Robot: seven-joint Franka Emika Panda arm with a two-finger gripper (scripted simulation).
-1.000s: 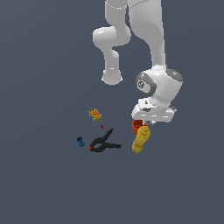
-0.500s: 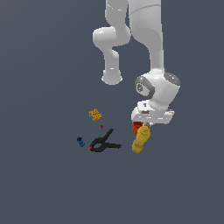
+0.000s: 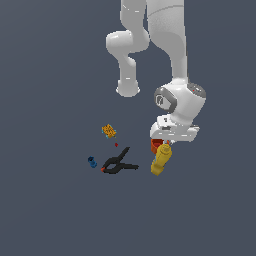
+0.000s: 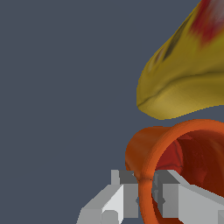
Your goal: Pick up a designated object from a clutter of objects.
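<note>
In the wrist view the fingers (image 4: pixel 146 199) straddle the thick rim of the orange-red cup (image 4: pixel 175 153), one pad outside the wall and one inside, clamped on it. The cup stands upright, and the yellow bottle (image 4: pixel 183 74) sits just beyond it, apparently touching. A red patch shows on the bottle; no writing can be read. In the exterior view the cup (image 3: pixel 156 145) sits under the wrist beside the bottle (image 3: pixel 161 159). Toward that view's left lie a black clamp (image 3: pixel 118 164), a blue piece (image 3: pixel 92 162) and a speckled block (image 3: pixel 108 131)
</note>
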